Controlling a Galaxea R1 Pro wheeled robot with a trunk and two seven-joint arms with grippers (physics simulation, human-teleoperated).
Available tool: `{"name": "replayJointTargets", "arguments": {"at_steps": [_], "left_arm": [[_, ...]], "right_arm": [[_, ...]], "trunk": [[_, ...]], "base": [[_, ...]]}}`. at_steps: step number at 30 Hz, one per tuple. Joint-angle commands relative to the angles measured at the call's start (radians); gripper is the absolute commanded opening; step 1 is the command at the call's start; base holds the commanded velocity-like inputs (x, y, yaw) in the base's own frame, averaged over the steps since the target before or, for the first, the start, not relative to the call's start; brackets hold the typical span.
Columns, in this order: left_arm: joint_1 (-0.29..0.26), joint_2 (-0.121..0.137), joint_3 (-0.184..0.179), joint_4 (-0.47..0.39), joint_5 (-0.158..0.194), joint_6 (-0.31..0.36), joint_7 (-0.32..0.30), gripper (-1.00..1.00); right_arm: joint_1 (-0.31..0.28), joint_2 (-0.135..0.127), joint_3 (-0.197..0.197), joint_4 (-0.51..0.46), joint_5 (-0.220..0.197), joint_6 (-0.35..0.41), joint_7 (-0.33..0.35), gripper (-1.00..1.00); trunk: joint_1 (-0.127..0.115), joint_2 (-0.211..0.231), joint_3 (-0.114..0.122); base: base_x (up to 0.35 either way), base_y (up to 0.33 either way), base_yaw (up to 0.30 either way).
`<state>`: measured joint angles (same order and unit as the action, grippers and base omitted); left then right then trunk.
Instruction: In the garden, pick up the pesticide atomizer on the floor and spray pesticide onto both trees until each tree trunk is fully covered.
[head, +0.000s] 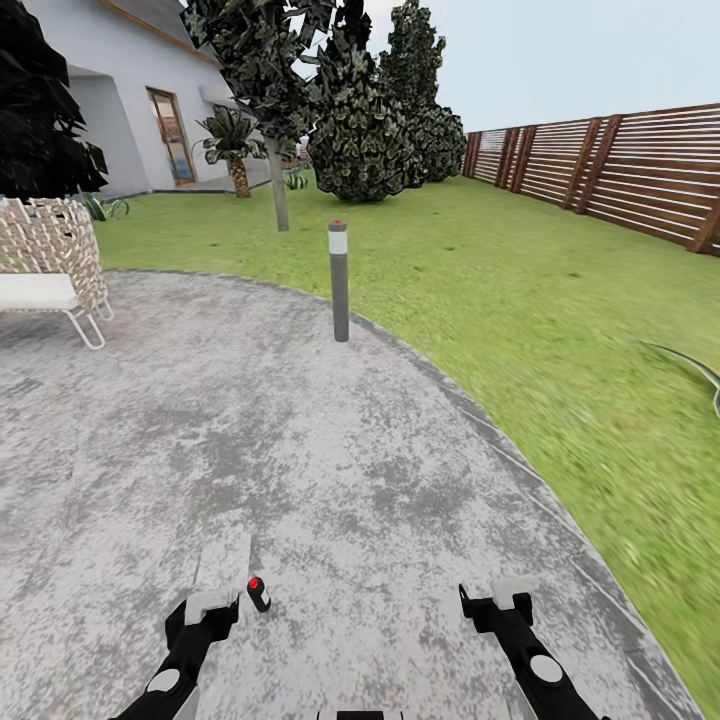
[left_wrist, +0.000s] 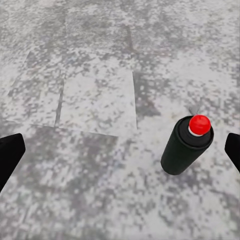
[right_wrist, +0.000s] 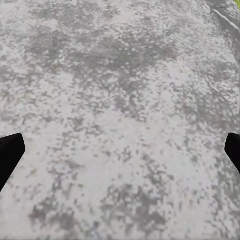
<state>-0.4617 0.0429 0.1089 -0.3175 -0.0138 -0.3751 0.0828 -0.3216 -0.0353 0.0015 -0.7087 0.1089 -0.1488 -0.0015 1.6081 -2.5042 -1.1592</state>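
The pesticide atomizer stands upright on the grey paving, a small black can with a red top. In the left wrist view the atomizer is below and ahead of the fingers, nearer one finger than the other, and untouched. My left gripper hangs open just left of it. My right gripper is open over bare paving, nothing between its fingers. A tree with a slim pale grey trunk and dark crown stands far off on the lawn; I cannot tell if it is one of the two trees.
A grey bollard stands at the paving's curved edge. A wicker chair is at the left. Beyond lie the lawn, dark shrubs, a short palm, the house and the slat fence.
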Motion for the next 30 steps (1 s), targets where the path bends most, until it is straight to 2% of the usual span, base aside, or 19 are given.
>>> {"name": "replayJointTargets", "arguments": {"at_steps": [1,6,11,22,30], "left_arm": [[0.0,0.0,0.0,0.0,0.0,0.0,-0.001,1.0],[0.0,0.0,0.0,0.0,0.0,0.001,-0.001,1.0],[0.0,-0.001,-0.001,0.0,0.0,0.001,-0.002,1.0],[-0.003,-0.005,-0.002,-0.007,0.0,0.001,-0.002,1.0],[-0.016,-0.013,-0.021,-0.016,0.001,0.001,0.002,1.0]], "right_arm": [[0.0,0.0,0.0,0.0,0.0,0.0,0.0,1.0],[0.0,0.001,0.0,0.0,0.0,0.0,-0.001,1.0],[0.0,0.0,0.0,0.0,-0.001,0.0,0.001,1.0],[0.0,0.002,0.0,0.001,0.0,0.001,0.0,1.0],[0.0,0.002,0.0,0.001,0.0,0.003,0.0,1.0]], "trunk": [[0.0,0.0,0.0],[0.0,0.0,0.0],[0.002,-0.001,-0.02],[0.007,-0.004,-0.076],[0.011,-0.006,-0.12]], "base": [[0.0,0.0,0.0],[0.0,0.0,0.0],[0.0,0.0,0.0],[0.0,0.0,0.0],[0.0,0.0,0.0]]}}
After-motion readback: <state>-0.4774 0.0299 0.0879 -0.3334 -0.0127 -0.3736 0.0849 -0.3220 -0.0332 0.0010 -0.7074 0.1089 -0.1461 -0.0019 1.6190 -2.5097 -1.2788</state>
